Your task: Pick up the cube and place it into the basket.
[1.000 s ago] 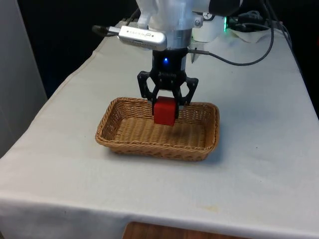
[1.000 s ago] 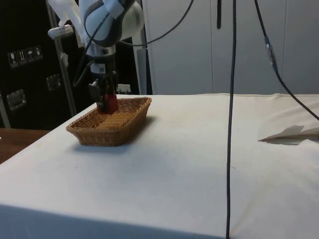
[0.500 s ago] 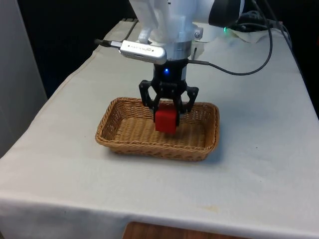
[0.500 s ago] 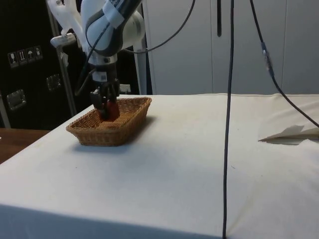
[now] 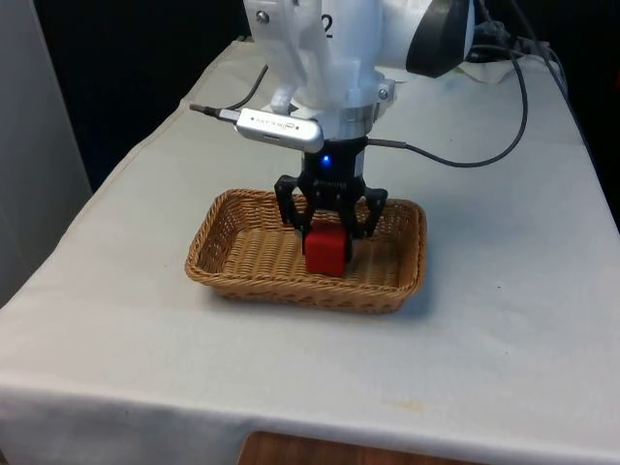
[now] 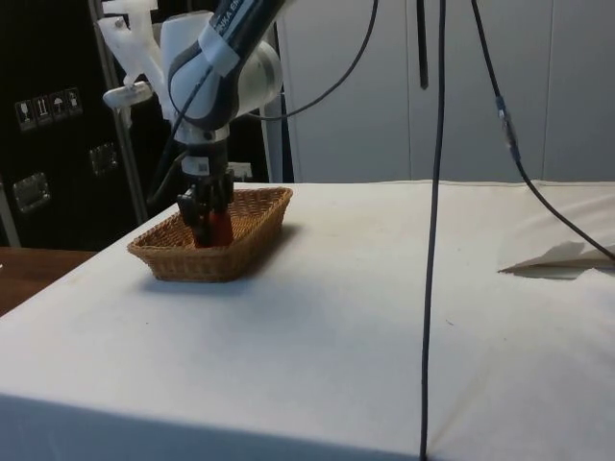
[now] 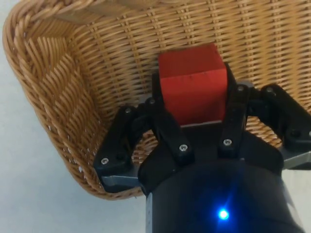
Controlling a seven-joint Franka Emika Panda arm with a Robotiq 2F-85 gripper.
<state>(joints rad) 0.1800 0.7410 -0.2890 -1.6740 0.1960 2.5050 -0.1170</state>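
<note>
A black two-finger gripper (image 5: 328, 235) on the white robot arm (image 5: 329, 58) reaches straight down into a shallow, rectangular, tan woven wicker basket (image 5: 225, 276) that stands on the white tablecloth (image 5: 504, 320). The fingers are closed to the width of a small red cube (image 5: 326, 251), one pressed against each of two opposite faces, so that the cube is clamped between them. In the front view the cube sits low inside the basket, near the middle of its floor and somewhat toward the front view's right; whether its underside touches the weave cannot be told. In the side view the gripper's fingertips and the red cube (image 6: 217, 229) lie below the level of the basket's rim (image 6: 252, 224), partly screened by the near wall. In the wrist view the cube (image 7: 193, 86) is seen end-on between the black fingers (image 7: 164, 124), with the basket's woven floor and one rounded corner of its wall (image 7: 34, 58) around it. A black cable (image 5: 484, 145) loops from the wrist through the air above the table.
</note>
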